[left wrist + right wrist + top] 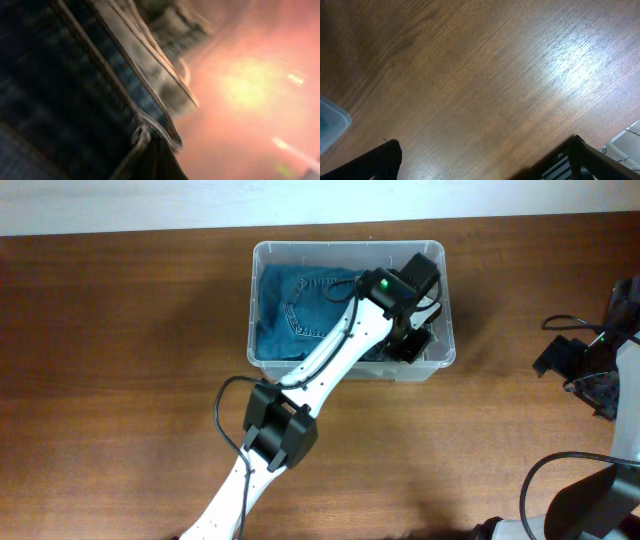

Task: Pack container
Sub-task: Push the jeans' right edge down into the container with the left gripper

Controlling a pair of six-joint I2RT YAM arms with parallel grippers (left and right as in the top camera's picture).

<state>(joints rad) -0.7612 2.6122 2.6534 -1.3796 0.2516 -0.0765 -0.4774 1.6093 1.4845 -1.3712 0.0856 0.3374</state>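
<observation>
The clear plastic container [349,246] stands at the back middle of the wooden table, and blue jeans [298,312] lie folded inside it. My left gripper [410,340] reaches down into the container's right end. In the blurred left wrist view, dark denim [75,100] with a stitched hem fills the left side. A fold of it runs into my left gripper [161,165], which is shut on that fold. My right gripper [577,366] hovers over bare wood at the far right, and my right gripper [480,162] stands open with nothing in it. One container corner [330,125] shows in the right wrist view.
My left arm [290,405] crosses the table diagonally from the front edge up to the container. Black cables [565,323] trail near the right arm's base. Wooden table [120,380] spreads to the left and in front of the container.
</observation>
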